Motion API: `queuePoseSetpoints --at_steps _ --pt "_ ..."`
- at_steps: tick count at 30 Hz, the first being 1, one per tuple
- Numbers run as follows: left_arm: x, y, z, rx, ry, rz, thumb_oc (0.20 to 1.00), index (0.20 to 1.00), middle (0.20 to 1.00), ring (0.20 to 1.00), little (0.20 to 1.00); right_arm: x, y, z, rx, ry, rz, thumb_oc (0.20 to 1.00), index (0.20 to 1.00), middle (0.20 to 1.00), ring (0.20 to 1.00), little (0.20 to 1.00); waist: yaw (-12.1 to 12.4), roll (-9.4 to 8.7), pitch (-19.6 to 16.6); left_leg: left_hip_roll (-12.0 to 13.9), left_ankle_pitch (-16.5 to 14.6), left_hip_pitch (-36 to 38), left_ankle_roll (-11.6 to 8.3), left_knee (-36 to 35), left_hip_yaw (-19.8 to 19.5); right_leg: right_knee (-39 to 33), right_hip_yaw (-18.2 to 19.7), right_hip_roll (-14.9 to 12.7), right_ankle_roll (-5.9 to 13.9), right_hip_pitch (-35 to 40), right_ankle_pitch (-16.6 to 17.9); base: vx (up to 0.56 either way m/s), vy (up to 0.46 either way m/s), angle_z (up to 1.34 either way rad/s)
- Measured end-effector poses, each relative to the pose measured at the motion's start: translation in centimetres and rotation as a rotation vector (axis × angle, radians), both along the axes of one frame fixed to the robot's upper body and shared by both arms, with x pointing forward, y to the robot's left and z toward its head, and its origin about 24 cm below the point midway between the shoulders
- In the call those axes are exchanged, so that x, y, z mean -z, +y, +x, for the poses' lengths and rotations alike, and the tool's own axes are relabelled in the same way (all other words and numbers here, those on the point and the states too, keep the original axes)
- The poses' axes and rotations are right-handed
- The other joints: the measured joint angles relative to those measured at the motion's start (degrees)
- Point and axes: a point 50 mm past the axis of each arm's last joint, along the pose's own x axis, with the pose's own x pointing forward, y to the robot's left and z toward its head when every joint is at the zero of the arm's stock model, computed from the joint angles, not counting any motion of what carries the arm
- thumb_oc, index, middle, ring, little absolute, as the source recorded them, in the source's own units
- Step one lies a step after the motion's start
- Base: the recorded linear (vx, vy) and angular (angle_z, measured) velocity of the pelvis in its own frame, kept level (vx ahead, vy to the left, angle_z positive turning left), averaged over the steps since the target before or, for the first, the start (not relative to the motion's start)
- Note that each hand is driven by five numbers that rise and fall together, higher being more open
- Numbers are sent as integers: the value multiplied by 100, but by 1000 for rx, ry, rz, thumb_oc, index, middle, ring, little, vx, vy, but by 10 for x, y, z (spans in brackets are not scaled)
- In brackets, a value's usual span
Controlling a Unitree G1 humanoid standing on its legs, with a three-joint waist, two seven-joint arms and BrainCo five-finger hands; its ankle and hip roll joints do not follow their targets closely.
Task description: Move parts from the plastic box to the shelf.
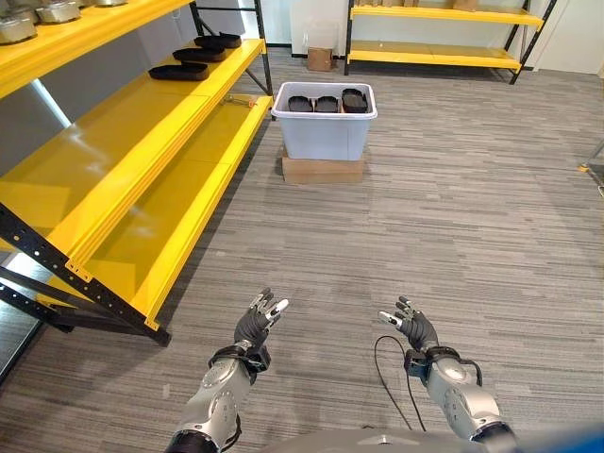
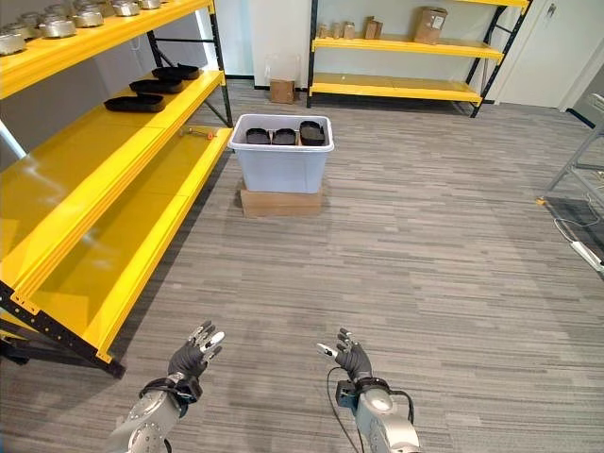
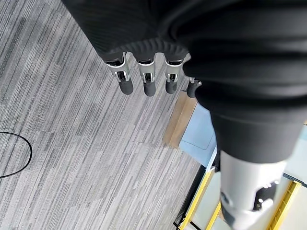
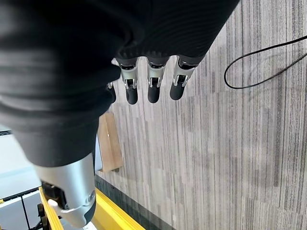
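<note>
Left hand and right hand are held low over striped grey carpet, fingers spread and relaxed, nothing grasped. Well ahead, a pale blue plastic box is seen on a flat cardboard base, containing black moulded parts. Similar black trays are laid on the glossy yellow shelf beside it

The parts in the box show only their dark tops above the rim; their shape cannot be told. The box hides most of the cardboard beneath it. The near shelf is cut off at the left edge.
</note>
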Motion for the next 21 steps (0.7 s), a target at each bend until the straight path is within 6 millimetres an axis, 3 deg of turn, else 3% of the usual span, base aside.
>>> queuePoseSetpoints --at_steps 4,6,8,9,10,11,12,14,15,16,17,18,19,20,21 --pt "-2 3 3 -11 -10 7 1000 1000 1000 1000 1000 -4 6 6 -24 -22 3 1000 1000 1000 1000 1000 -60 -47 172 -25 -32 -70 145 -11 106 353 69 -13 47 -256 -47 41 102 -17" --pt "-3 3 4 -8 -12 9 1000 1000 1000 1000 1000 -5 3 7 -13 -29 1 1000 1000 1000 1000 1000 -130 19 295 48 -25 -55 149 -22 74 1078 25 39 151 -584 -146 38 94 6" --pt "-4 3 9 -4 -19 11 1000 1000 1000 1000 1000 -2 1 3 0 -16 3 1000 1000 1000 1000 1000 -170 61 530 104 -77 44 245 139 9 3261 -107 -9 325 -1508 -273 101 97 30" --pt "-4 4 7 -3 -17 14 1000 1000 1000 1000 1000 -1 0 -2 3 -12 9 1000 1000 1000 1000 1000 -172 21 536 27 -210 39 396 281 -122 4191 -59 -59 338 -2021 -302 198 78 40" --pt "-4 3 7 -1 -16 13 1000 1000 1000 1000 1000 -2 0 -3 4 -16 14 1000 1000 1000 1000 1000 -180 19 553 36 -247 29 466 384 -160 4483 14 -59 332 -2245 -306 194 10 36" --pt "-3 3 7 0 -15 14 1000 1000 1000 1000 1000 -2 0 -3 4 -16 14 1000 1000 1000 1000 1000 -215 11 552 58 -247 43 444 404 -159 4483 -6 -72 335 -2260 -309 250 5 28" --pt "-4 5 8 -3 -20 16 1000 1000 1000 1000 1000 -3 1 -1 12 -22 21 1000 1000 1000 1000 1000 -303 32 547 24 -404 71 434 485 -297 3799 -57 -149 321 -2437 -326 318 -52 29" --pt "-6 5 10 -2 -25 18 1000 1000 1000 1000 1000 -4 2 -1 11 -27 23 1000 1000 1000 1000 1000 -393 32 539 -19 -621 174 329 543 -345 2405 -169 -294 353 -2460 -209 483 -94 22" --pt "-5 5 15 -2 -22 20 1000 1000 1000 1000 1000 -5 2 1 9 -32 23 1000 1000 1000 1000 1000 -440 -18 506 -85 -866 289 245 591 -403 833 -283 -474 370 -2430 -80 433 -75 16" --pt "-5 5 17 0 -27 21 1000 1000 1000 1000 1000 -5 2 2 7 -34 19 1000 1000 1000 1000 1000 -483 -121 484 -102 -980 469 211 562 -423 358 -196 -514 379 -2433 -49 514 -91 22" --pt "-4 3 16 -3 -25 13 1000 1000 1000 1000 1000 -5 2 2 2 -36 13 1000 1000 1000 1000 1000 -496 -146 457 -40 -1163 641 132 576 -443 368 71 -483 378 -2435 -52 312 -73 55" --pt "4 -5 5 -11 7 -19 1000 1000 1000 1000 1000 0 -1 -7 -6 -11 -11 1000 1000 1000 1000 1000 -664 -15 183 299 -1466 1224 -11 319 -686 1278 111 -322 386 -2303 -127 427 -110 59" --pt "8 -13 2 -6 23 -42 1000 1000 1000 1000 1000 3 -7 -9 -8 3 -36 1000 1000 1000 1000 1000 -619 113 103 549 -1522 1511 -75 300 -784 1538 103 -89 434 -2201 260 600 -201 67" --pt "10 -25 3 7 26 -72 1000 1000 1000 1000 1000 1 -15 0 -15 -7 -71 1000 1000 1000 1000 1000 -604 89 0 807 -1082 1413 -515 961 -937 1585 -46 142 -25 -1864 189 463 -178 43" --pt "7 -28 6 18 14 -76 1000 1000 1000 1000 1000 -6 -22 9 -11 -40 -92 1000 1000 1000 1000 1000 -685 98 -35 930 -753 1290 -707 1292 -1087 1547 -277 190 -216 -1657 -11 556 -220 60"
